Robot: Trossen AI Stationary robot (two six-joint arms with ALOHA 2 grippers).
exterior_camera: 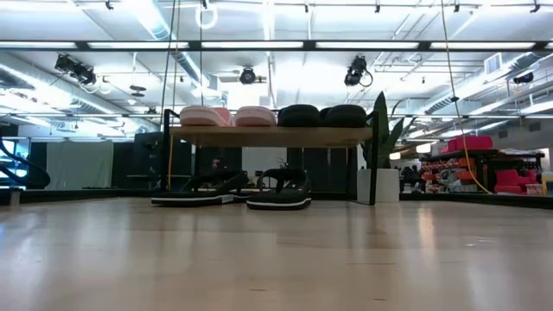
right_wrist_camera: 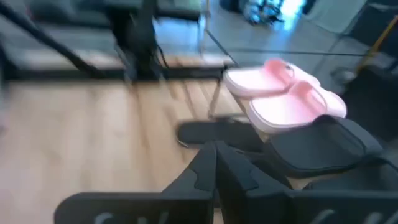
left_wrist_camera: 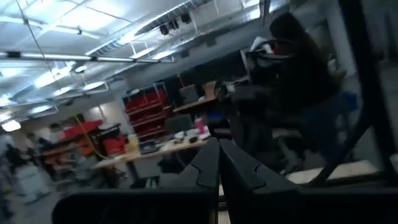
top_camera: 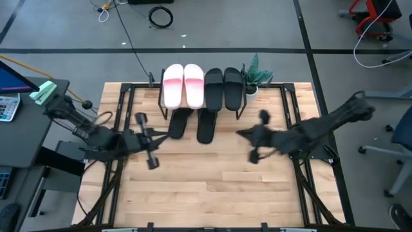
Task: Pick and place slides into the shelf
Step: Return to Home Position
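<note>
Looks pretty much done on the placing side. Counting six slides, all at the shelf (exterior_camera: 268, 136) in the far middle of the worktop (top_camera: 212, 187). Pink pair (top_camera: 183, 85) on the left of the plank, black pair (top_camera: 223, 87) right beside them. Then two more black ones (top_camera: 193, 125) tucked underneath on the worktop, near ends poking out toward the near side. Every long axis running near-to-far, nothing crooked enough to worry about. Little plant (top_camera: 257, 74) parked just right of the shelf.

Left fingers (left_wrist_camera: 208, 168) pinched together with nothing between them, going by the left wrist view. Same deal with the right fingers (right_wrist_camera: 202, 171): closed up, empty. From above, hovering over the middle of the worktop, one on each side. Left ones just beside the near end of the left lower slide, right ones well apart, off to the right.

So, the one relation worth watching for backing off to rest: slides lying far and inward from both sets of fingers. Left arm clearly the nearer one.

Best bet for it: pull back toward the near-left, away from that slide end. Swinging far or inward means passing above it, not clipping it and dragging it out from under the shelf. Loads of room on the right arm's side, probably no drama there.

Can't tell height above the worktop from the top view. No sign of either arm in the low view, so presumably both up out of its sight.
</note>
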